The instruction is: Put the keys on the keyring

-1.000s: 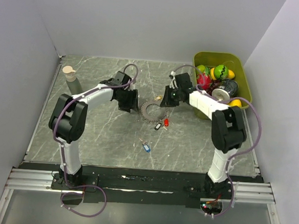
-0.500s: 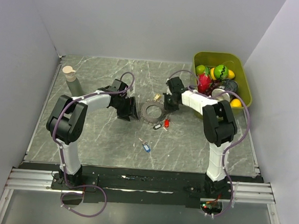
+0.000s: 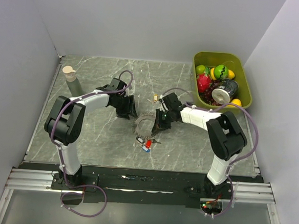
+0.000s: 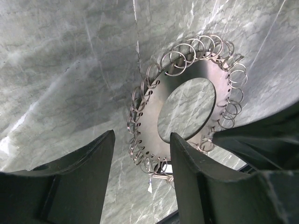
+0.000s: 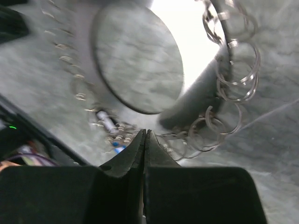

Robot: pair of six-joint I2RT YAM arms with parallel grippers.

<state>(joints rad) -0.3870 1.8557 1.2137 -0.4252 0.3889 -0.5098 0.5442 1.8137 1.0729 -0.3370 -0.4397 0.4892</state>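
Observation:
The keyring [image 3: 144, 125], a flat metal ring fringed with wire loops, lies mid-table with a small red tag [image 3: 148, 141] at its near edge. A blue key [image 3: 146, 148] lies just below the tag. A tan key [image 3: 154, 97] lies farther back. My right gripper [image 3: 159, 124] is shut at the ring's right rim, with nothing visible between its fingers [image 5: 146, 132]. My left gripper [image 3: 127, 108] hangs open just left of the ring. In the left wrist view the keyring [image 4: 154, 112] lies beyond the open gripper [image 4: 142, 135]. The right wrist view shows the keyring [image 5: 81, 42] blurred.
A green bin [image 3: 242, 100] of toy fruit and a can stands at the back right. A grey bottle with a tan cap [image 3: 70, 79] stands at the back left. The enclosure's walls rise on three sides.
My right gripper has closed fully and swung toward the near left. The keyring and its red tag have slid the same way, close to the blue key. The left gripper has barely moved.

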